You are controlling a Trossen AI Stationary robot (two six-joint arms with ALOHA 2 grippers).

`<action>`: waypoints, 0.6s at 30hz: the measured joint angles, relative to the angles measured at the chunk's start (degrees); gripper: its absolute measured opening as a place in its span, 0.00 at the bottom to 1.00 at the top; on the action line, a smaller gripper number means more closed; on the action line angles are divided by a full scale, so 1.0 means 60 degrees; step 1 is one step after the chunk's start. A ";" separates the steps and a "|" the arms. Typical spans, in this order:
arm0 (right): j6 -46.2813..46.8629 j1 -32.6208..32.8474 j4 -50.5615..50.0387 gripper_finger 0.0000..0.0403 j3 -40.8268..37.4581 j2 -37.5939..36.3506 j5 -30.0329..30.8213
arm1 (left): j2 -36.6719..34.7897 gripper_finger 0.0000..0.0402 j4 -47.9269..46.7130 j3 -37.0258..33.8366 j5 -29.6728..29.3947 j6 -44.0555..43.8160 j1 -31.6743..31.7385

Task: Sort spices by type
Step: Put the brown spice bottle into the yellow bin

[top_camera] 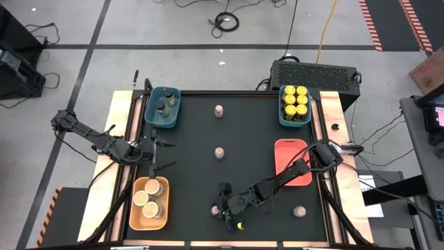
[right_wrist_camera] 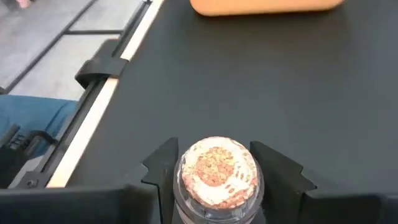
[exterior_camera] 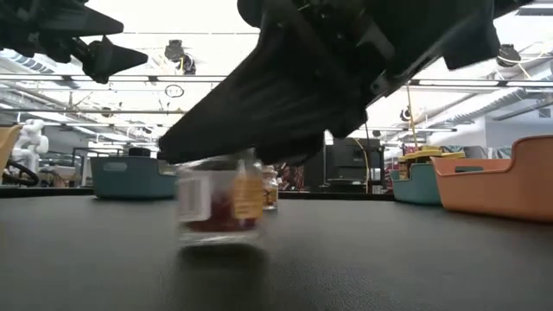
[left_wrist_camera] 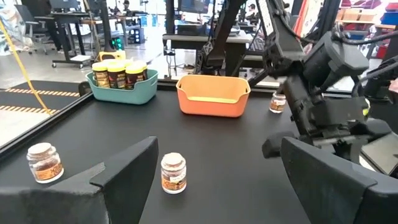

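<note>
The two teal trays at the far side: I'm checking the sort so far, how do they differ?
The left teal tray holds a few dark-lidded jars, with room left. The right teal tray is packed with yellow-lidded jars in two rows. Both hold only one kind of jar and stand at the table's far edge.

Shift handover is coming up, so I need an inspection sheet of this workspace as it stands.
Surface: black table top, bare between jars.
Job's things: yellow-lidded jars in teal tray; dark-lidded jars in second teal tray; tan-lidded jars in orange tray; red tray empty; pinkish-lidded jars loose.
Clutter: nothing seen.
Grippers: right claw straddling a pinkish-lidded jar; left claw open, at the left edge.
Cables: on the floor.
Surroundings: black box behind the table.
</note>
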 joint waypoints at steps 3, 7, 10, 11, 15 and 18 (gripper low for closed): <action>0.0029 0.0018 -0.0826 0.38 -0.0004 -0.0477 0.0028 | 0.0000 0.85 -0.0040 0.0000 0.0078 -0.0003 0.0000; -0.0352 0.0073 -0.2287 0.38 -0.0005 -0.1753 0.0248 | 0.0000 0.85 -0.0036 0.0000 0.0189 -0.0032 0.0000; -0.0638 0.0231 -0.4325 0.38 -0.0081 -0.2911 0.1424 | 0.0000 0.85 -0.0040 0.0000 0.0215 -0.0088 0.0000; -0.0623 0.0289 -0.4890 0.38 -0.0243 -0.3318 0.1877 | 0.0004 0.85 -0.0040 0.0000 0.0220 -0.0094 0.0000; 0.0582 0.0324 -0.6198 0.38 -0.1781 -0.5343 0.3261 | 0.0000 0.85 -0.0036 0.0000 0.0431 -0.0112 0.0000; 0.2161 0.0310 -0.6312 0.38 -0.3585 -0.7008 0.4368 | 0.0004 0.85 -0.0036 0.0000 0.0556 -0.0112 0.0000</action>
